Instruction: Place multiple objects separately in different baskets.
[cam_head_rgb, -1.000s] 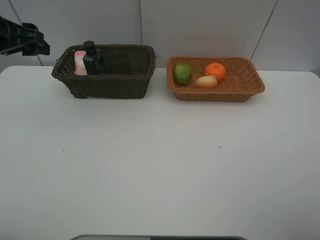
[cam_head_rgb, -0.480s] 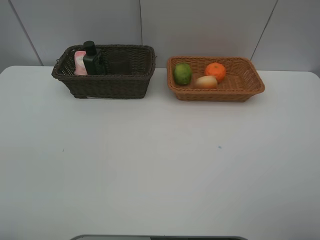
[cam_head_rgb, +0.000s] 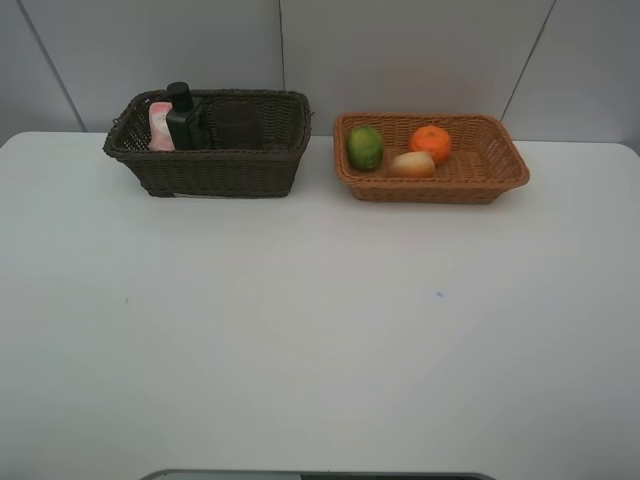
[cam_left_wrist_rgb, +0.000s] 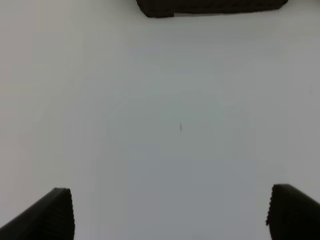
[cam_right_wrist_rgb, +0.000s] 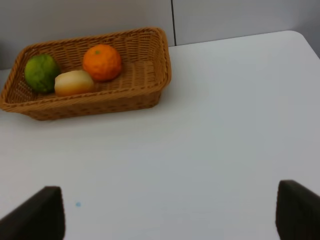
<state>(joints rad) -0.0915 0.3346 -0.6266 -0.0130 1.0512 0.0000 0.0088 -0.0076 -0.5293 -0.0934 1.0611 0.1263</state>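
The dark brown basket (cam_head_rgb: 230, 175) at the back left holds a pink tube (cam_head_rgb: 160, 127) and a dark pump bottle (cam_head_rgb: 186, 118) at its left end. To its right, the light tan basket (cam_head_rgb: 440, 188) holds a green lime (cam_head_rgb: 365, 147), an orange (cam_head_rgb: 431, 143) and a pale peach-like fruit (cam_head_rgb: 412, 164). Neither arm shows in the exterior view. My left gripper (cam_left_wrist_rgb: 170, 215) is open over bare table, with the dark basket's base (cam_left_wrist_rgb: 210, 6) far ahead. My right gripper (cam_right_wrist_rgb: 167, 215) is open and empty, well short of the tan basket (cam_right_wrist_rgb: 100, 102) with lime (cam_right_wrist_rgb: 41, 72), orange (cam_right_wrist_rgb: 102, 62) and fruit (cam_right_wrist_rgb: 74, 82).
The white table (cam_head_rgb: 320, 330) spreads in front of both baskets. A grey wall stands right behind them. A dark edge (cam_head_rgb: 320, 476) runs along the table's near side.
The left arm, visible at the far left one second ago, has drawn back out of the exterior view. The baskets and their contents have not moved.
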